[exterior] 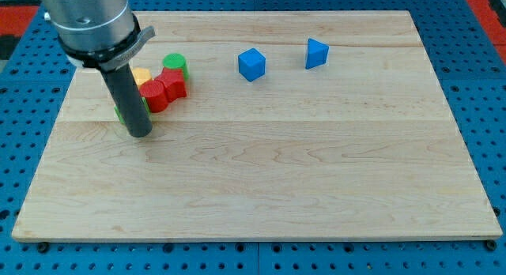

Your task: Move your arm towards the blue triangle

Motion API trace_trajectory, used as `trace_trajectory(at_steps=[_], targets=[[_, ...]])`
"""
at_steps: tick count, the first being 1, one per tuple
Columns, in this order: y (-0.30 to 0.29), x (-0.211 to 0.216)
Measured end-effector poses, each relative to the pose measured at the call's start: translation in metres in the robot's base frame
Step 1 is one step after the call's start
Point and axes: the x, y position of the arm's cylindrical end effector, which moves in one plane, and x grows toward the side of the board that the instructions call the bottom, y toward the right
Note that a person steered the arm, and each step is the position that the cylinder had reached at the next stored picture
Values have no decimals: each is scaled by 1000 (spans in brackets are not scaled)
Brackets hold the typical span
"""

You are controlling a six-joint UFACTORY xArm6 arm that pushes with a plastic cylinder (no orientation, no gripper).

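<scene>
The blue triangle block [316,53] stands near the view's top, right of centre. A blue cube [252,64] stands to its left. My tip [139,133] rests on the board at the view's left, far to the left of both blue blocks and a little lower. It is just below and left of a cluster of blocks: two red blocks [165,90], a green cylinder [175,64], a yellow block [141,75] and a green block [118,113] mostly hidden behind the rod.
The wooden board [269,188] lies on a blue perforated table [486,85]. The arm's grey wrist [88,26] fills the view's top left corner and hides part of the board there.
</scene>
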Motion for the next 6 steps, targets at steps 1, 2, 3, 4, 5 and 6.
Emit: trace_trajectory(at_steps=[1, 2, 3, 4, 5, 6], targets=[[7, -3], [87, -1], [197, -2], [280, -44], [332, -78], [338, -110]])
